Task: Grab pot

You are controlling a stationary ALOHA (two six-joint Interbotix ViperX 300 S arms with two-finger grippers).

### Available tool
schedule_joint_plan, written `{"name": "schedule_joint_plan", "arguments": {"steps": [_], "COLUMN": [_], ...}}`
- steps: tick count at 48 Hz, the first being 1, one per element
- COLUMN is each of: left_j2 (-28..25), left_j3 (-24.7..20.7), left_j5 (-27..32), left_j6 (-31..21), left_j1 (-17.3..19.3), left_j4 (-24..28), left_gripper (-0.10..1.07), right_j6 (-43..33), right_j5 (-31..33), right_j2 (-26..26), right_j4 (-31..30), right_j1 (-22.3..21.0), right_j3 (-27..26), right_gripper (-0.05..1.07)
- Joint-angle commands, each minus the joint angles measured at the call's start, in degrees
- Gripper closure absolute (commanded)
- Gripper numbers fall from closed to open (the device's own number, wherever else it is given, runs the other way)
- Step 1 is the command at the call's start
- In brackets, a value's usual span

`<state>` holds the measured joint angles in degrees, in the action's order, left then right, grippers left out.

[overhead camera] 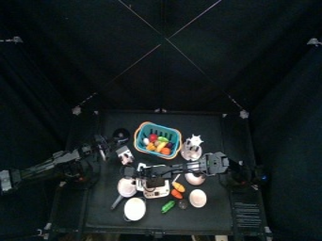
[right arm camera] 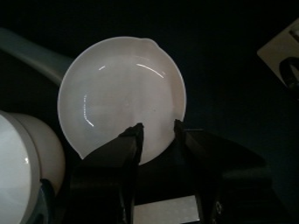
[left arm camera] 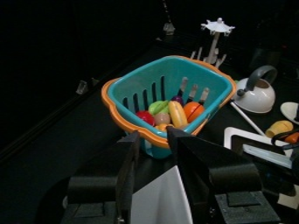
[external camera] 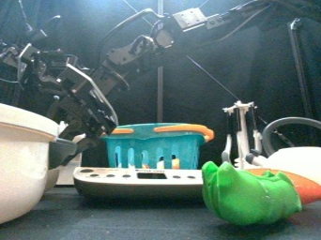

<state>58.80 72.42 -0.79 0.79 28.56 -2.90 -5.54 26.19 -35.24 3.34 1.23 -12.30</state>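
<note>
A teal basket (left arm camera: 163, 96) with an orange rim stands near the table's (overhead camera: 98, 202) back edge, holding green, yellow, orange and red pieces. The table is black, as are the curtains (overhead camera: 51, 56) around it. A white pot (left arm camera: 254, 91) with a dark handle sits beside the basket. A white plate (right arm camera: 122, 94) lies under the right arm's black jaws. At the front edge rest a white bowl (external camera: 28, 164), a bright green toy (external camera: 251, 195), and a white scale (external camera: 141, 178) with a dark base.

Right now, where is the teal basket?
In the top view the teal basket sits mid-table toward the back, beside the left gripper.
</note>
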Motion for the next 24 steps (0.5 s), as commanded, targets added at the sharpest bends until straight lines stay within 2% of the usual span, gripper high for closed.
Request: {"name": "schedule_joint_plan", "arguments": {"steps": [1, 7, 24], "left_j2": [-0.2, -0.2, -0.2], "left_j3": [-0.8, -0.7, -0.8], "left_j5": [-0.3, -0.2, -0.2], "left_j6": [0.1, 0.1, 0.0], "left_j1": [0.2, 0.2, 0.2], "left_j4": [0.0, -0.1, 0.0], "left_gripper": [0.24, 0.24, 0.24], "right_j6": [-0.6, -1.6, -1.8], "right_j5": [-0.4, -0.4, -0.4], "right_j2": [3.5, 4.0, 1.9], "right_j4": [-1.8, -3.5, -3.5], "right_j1": [-0.4, -0.3, -0.4], "right_j3": [-1.7, -1.7, -1.8], "right_gripper": [0.29, 0.29, 0.29]}}
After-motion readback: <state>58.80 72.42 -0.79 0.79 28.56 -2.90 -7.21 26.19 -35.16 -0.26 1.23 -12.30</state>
